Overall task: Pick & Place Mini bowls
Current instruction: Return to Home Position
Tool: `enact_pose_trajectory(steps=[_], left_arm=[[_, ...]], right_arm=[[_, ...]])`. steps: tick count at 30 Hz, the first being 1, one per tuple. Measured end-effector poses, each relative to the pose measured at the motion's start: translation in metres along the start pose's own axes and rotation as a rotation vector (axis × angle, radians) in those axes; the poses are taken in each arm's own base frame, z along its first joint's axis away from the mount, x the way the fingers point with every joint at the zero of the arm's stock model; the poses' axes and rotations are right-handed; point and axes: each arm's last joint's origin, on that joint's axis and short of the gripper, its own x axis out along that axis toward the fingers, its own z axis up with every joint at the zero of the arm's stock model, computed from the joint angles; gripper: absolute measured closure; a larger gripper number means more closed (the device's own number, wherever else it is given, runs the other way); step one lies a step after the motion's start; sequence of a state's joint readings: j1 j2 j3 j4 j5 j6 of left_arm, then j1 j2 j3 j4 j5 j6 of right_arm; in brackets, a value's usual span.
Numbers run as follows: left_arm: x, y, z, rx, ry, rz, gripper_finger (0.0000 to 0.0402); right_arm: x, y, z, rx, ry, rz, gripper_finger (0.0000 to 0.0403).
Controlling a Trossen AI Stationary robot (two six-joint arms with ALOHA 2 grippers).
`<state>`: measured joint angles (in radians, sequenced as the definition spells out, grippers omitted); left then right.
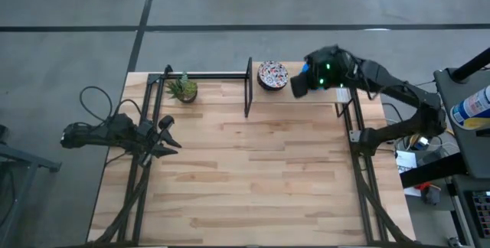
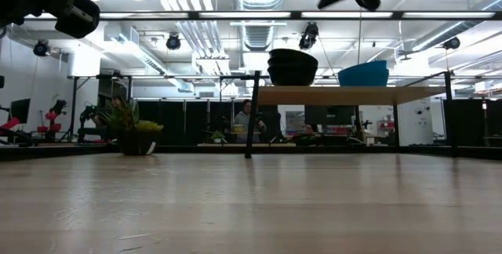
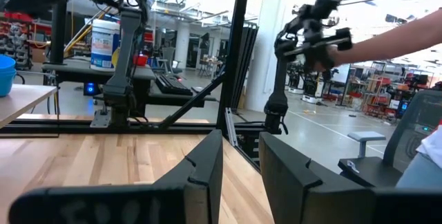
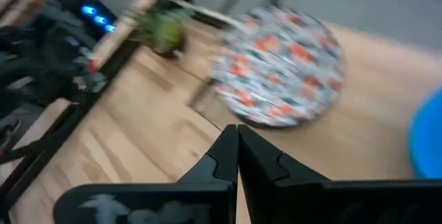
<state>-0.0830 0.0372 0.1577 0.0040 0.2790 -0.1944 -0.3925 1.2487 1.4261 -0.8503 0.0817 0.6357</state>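
Hovering above the shelf by the patterned bowl stack, my right gripper was pinched closed and empty, while my left gripper sat parted and empty.

— What is seen on the worktop?
— A small potted plant is set upright near the far left corner. A raised wooden shelf is carried on black legs over the far right part, and a black post is placed between the plant and the shelf.
— And what is made out beyond the edge?
— A person is glimpsed far back in the room, framed beside the shelf's left leg. A white tub with a blue label is kept on a dark stand off to the side.
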Motion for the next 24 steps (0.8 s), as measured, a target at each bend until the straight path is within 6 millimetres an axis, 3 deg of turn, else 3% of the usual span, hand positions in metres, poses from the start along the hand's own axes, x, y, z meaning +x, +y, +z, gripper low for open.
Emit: enact_pose_trajectory(steps=[5, 10, 16, 24], left_arm=[[0.0, 0.0, 0.0, 0.0, -0.001, 0.0, 0.0312], [0.0, 0.0, 0.0, 0.0, 0.0, 0.0, 0.0312], [0.0, 0.0, 0.0, 0.0, 0.0, 0.0, 0.0312], [0.0, 0.0, 0.0, 0.0, 0.0, 0.0, 0.0312]], right_arm=[[-0.001, 0.035, -0.023, -0.15, -0.126, 0.092, 0.0394], [0.004, 0.047, -0.051, -0.241, -0.138, 0.187, 0.0394], [-0.007, 0.041, -0.083, -0.326, -0.209, 0.29, 0.0394], [-0.032, 0.013, -0.126, -0.38, -0.277, 0.469, 0.0394]])
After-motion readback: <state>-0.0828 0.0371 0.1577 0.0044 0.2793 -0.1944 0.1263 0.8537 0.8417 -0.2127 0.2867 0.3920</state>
